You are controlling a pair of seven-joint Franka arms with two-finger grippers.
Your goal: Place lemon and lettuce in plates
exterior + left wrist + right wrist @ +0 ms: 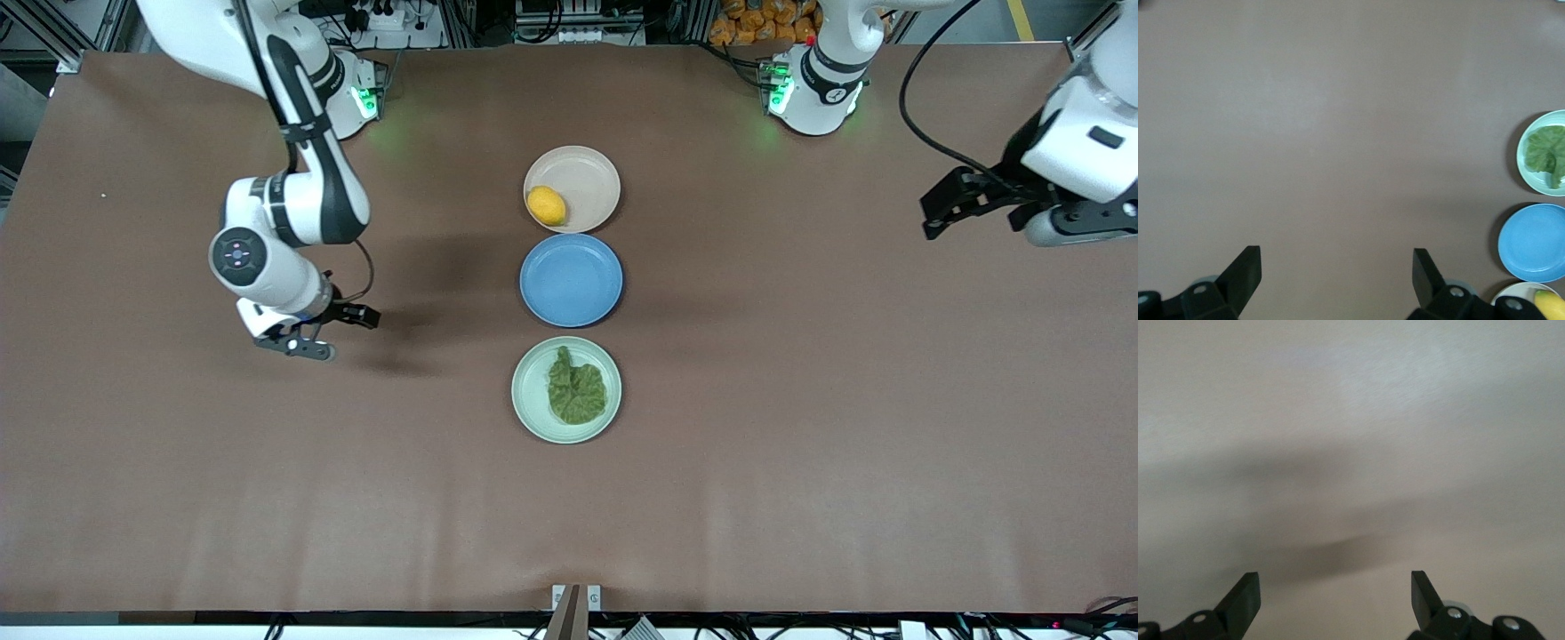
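Lettuce (576, 391) lies in the mint plate (531, 411), lowest in the frame's centre column. Above it sits a blue plate (571, 280), then the beige plate (587, 178) holding the lemon (546, 205). Left end effector (944, 206), upper right, hangs released; right end effector (333, 333), mid-left, is released over bare tabletop (800, 400).

Brown table (800, 427) under three plates (572, 280)

Left wrist view cuts off the pale mint green round plate (1531, 175), the crinkled dark green lettuce leaf (1546, 152), the round blue plate (1533, 243), the beige-pink round plate (1515, 293) and the small yellow oval lemon (1551, 304) at its edge.
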